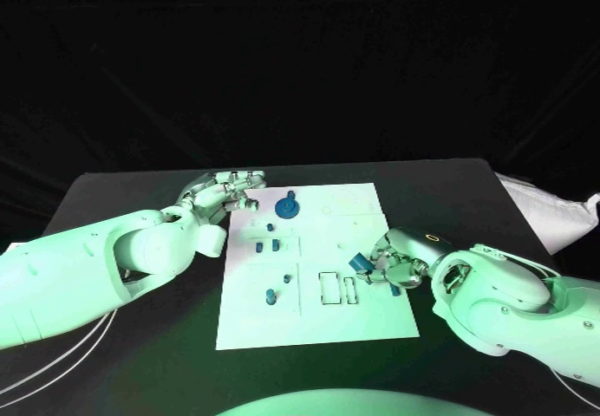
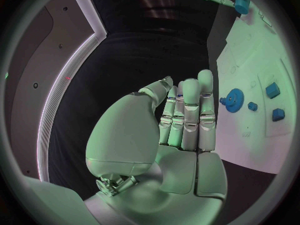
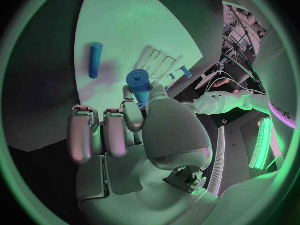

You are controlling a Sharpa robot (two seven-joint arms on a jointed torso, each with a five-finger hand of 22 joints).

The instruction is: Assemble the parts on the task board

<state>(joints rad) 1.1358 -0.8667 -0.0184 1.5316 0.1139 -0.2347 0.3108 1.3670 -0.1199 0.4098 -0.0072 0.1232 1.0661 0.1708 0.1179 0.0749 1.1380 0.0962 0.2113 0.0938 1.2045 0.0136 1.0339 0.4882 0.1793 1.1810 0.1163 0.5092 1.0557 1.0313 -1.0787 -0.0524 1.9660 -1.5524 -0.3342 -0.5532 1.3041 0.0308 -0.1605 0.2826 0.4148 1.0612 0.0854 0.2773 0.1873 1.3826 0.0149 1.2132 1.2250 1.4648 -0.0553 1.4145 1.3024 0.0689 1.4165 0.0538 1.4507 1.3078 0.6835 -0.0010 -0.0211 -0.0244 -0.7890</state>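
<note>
Hands at the task board [image 1: 313, 334], right one holding a part.

Right hand [image 1: 390, 264] sits over the board's right edge and pinches a short blue cylinder [image 1: 359, 259] between thumb and a finger, its other fingers curled beside it; the right wrist view shows the cylinder's round flat end [image 3: 138, 79] and a slim blue rod [image 3: 95, 60] lying loose on the smooth white plate. Left hand [image 1: 225, 192] rests at the board's far left corner, holding nothing; the left wrist view shows its fingers [image 2: 189, 116] straight and close together, just beside a toothed blue gear [image 2: 235, 100]. Small blue blocks [image 2: 272, 90] sit in outlined spots nearby.
</note>
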